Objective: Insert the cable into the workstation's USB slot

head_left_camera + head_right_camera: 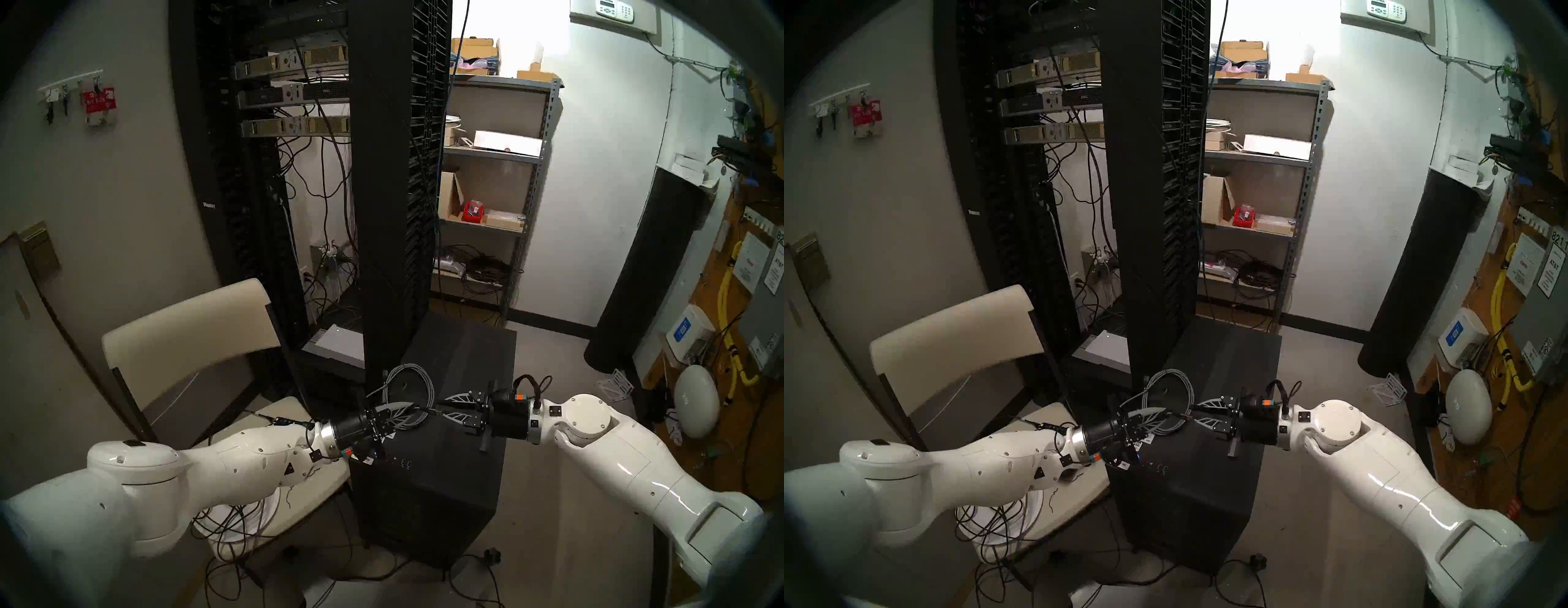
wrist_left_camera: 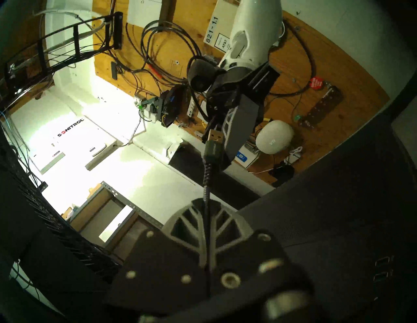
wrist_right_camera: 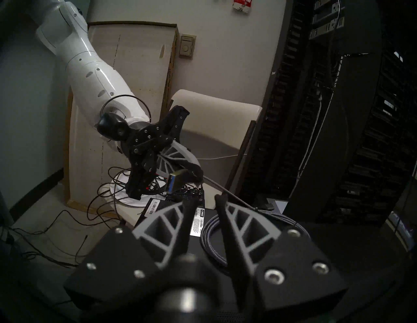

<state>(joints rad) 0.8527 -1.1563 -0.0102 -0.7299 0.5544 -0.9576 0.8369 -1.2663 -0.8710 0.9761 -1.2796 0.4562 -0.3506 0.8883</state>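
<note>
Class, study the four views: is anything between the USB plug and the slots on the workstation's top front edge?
Nothing visible blocks it. The left hand holds the cable just behind the plug, in the air above the workstation. The slots lie bare below. The right hand, open, faces the plug from the other side.

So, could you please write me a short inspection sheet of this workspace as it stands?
Surface: workstation top, dark, USB slots near its front edge.
Job's things: cable coiled on the workstation; its plug not yet inserted.
Clutter: white stickers on the workstation.
Grippers: left gripper shut on the cable just behind the plug; right gripper open, empty, facing it.
Cables: black wires hanging off the chair.
Surroundings: server rack, shelves, yellow cables.
</note>
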